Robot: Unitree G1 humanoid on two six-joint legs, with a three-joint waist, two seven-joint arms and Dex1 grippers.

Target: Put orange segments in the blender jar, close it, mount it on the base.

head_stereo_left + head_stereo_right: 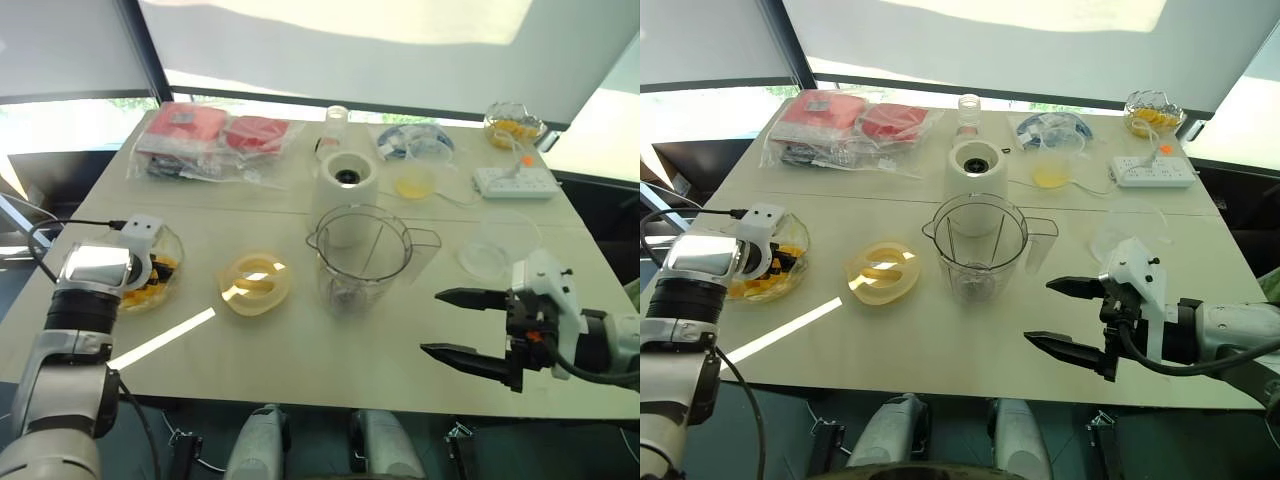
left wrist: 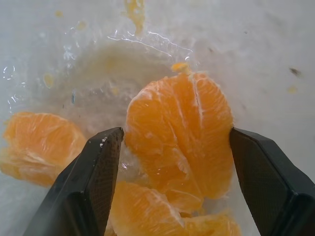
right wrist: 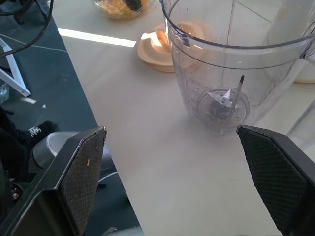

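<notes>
My left gripper (image 2: 174, 136) stood spread astride a segment (image 2: 197, 110) in the bowl (image 1: 176, 250). Soft, wet and slippery, I judged; a gentle pinch across its plump middle seemed best. My right gripper (image 1: 455, 322) hung spread near the jar (image 1: 362, 262).

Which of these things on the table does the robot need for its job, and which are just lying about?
Needed: orange segments, jar, lid, base.
Lying about: packets, power strip, cup, bottle.
</notes>
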